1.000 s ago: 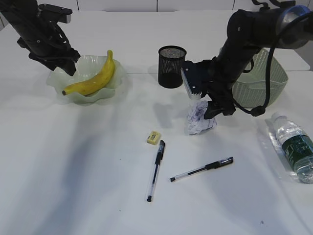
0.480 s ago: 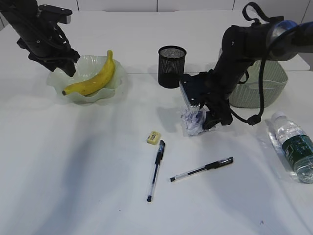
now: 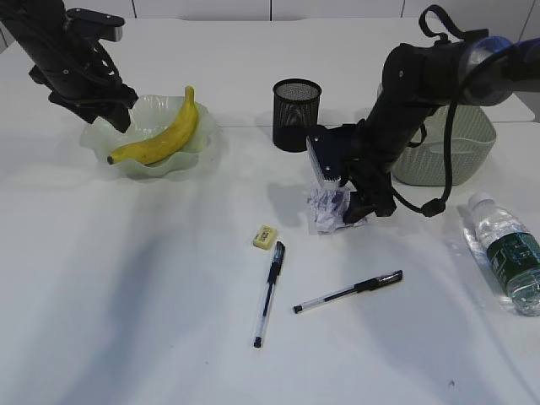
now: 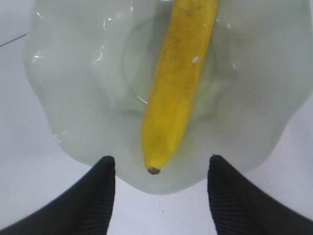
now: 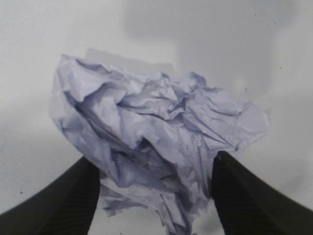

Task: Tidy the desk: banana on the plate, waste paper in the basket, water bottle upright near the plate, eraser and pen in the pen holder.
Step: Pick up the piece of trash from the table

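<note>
straddling the waste paper [image 5: 156, 147] with the right gripper [image 5: 155, 196] spread, i close squarely before lifting toward the basket [image 3: 447, 143]; left gripper [image 4: 160, 188] hangs spread, empty.

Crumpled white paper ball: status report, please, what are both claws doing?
Right gripper around crumpled white paper ball, jaws either side, grip unconfirmed. Left gripper open above yellow banana in pale green wavy plate. Sage-green woven-look basket behind, partly hidden by right arm.

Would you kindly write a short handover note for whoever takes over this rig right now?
Left gripper: open, empty, above the plate.
Right gripper: fingers either side of the waste paper; grasp unconfirmed.
Done: banana on plate.
Left: paper into basket; water bottle, lying on its side, upright near plate; eraser and two pens into pen holder.
</note>
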